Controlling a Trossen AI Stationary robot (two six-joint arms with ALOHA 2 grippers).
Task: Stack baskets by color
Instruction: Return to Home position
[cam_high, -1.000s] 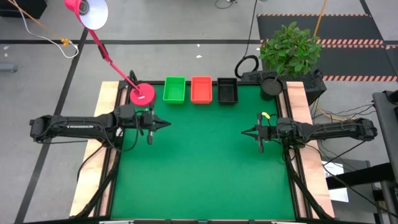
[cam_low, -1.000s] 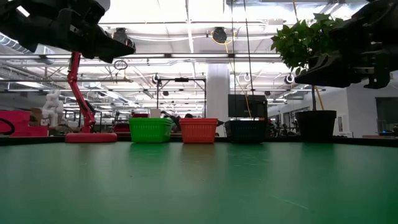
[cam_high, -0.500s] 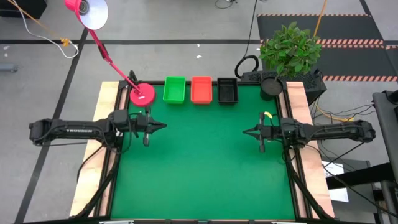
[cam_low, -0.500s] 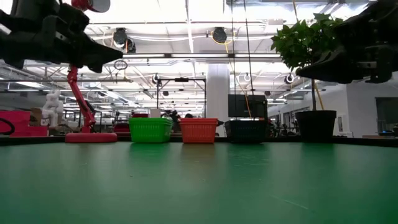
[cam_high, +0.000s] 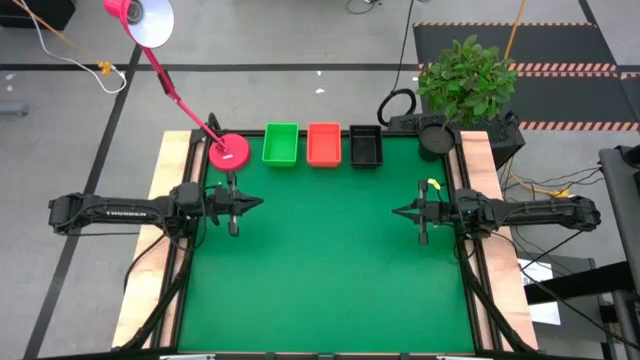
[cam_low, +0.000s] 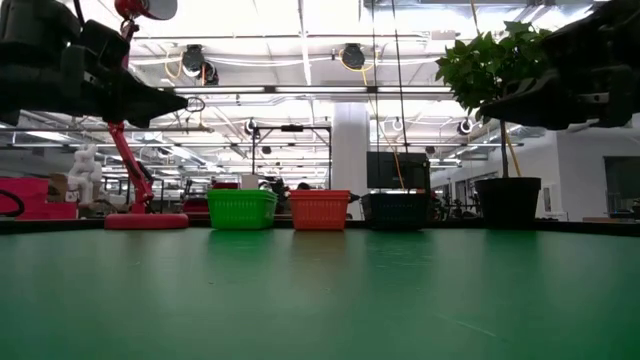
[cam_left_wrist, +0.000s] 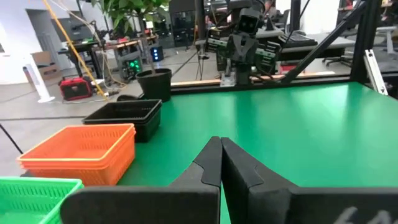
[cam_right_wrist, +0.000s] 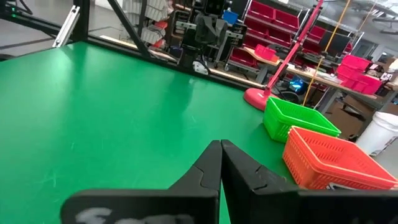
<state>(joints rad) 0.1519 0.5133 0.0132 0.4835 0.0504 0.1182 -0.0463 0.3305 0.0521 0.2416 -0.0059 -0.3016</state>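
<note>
Three stacks of baskets stand in a row on the green mat along the table's far edge: green (cam_high: 280, 144), orange-red (cam_high: 324, 143) and black (cam_high: 366, 146). From table height they show as green (cam_low: 241, 209), orange-red (cam_low: 320, 209) and black (cam_low: 398, 209). My left gripper (cam_high: 262, 201) hovers shut near the table's left edge, pointing level toward the middle, nothing in it. My right gripper (cam_high: 393, 211) hovers shut near the right edge, facing the middle. In their wrist views both show shut fingertips, left (cam_left_wrist: 220, 142) and right (cam_right_wrist: 219, 144).
A pink lamp base (cam_high: 229, 152) stands at the far left corner, its arm reaching up to a lamp head (cam_high: 140, 18). A potted plant (cam_high: 465, 78) stands at the far right corner. The green mat (cam_high: 330, 260) lies bare between the arms and toward the near edge.
My left gripper has drawn back toward the table's left edge and come lower, staying shut and level. The right arm has kept almost still. The baskets have stayed where they were.
</note>
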